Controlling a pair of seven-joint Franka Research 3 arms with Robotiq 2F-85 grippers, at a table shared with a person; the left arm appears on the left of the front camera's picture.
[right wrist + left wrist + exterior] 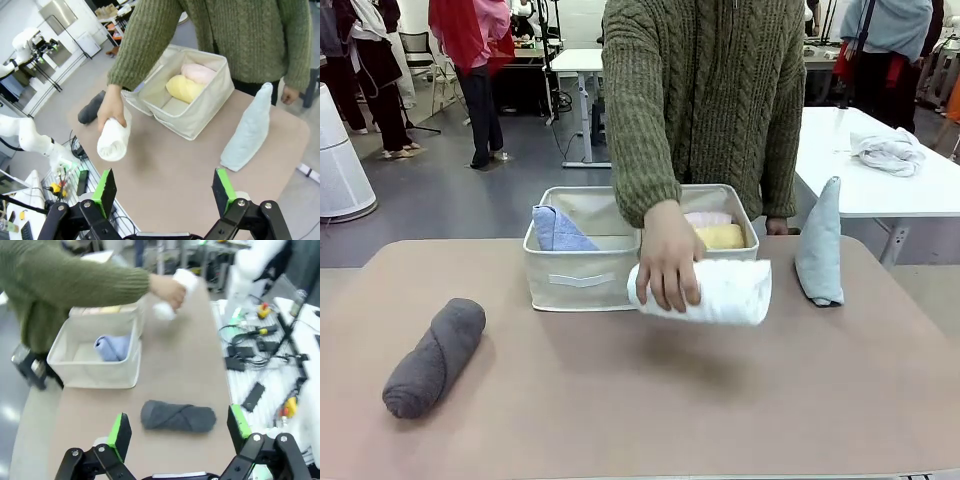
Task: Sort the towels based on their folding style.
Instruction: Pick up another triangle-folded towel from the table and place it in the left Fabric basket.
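A person in an olive cable-knit sweater reached across the pinkish-brown table (650,410), one hand (668,265) wrapped round a white rolled terry towel (725,292). The hand held it just in front of the two beige fabric bins (582,280), which stood side by side. The roll was clear of the tabletop. The left bin held a light blue cone-folded towel (558,230). The right bin held a yellow rolled towel (720,237) and a pink rolled towel (708,218), lying side by side. A grey-blue cone-folded towel (820,243) stood upright on the table near the right bin. A dark grey rolled terry towel (435,357) lay well apart, towards the robot's left. The left gripper (179,429) hung above that grey roll with its jaws spread wide and nothing between them. The right gripper (164,187) was likewise wide apart and empty over bare table.
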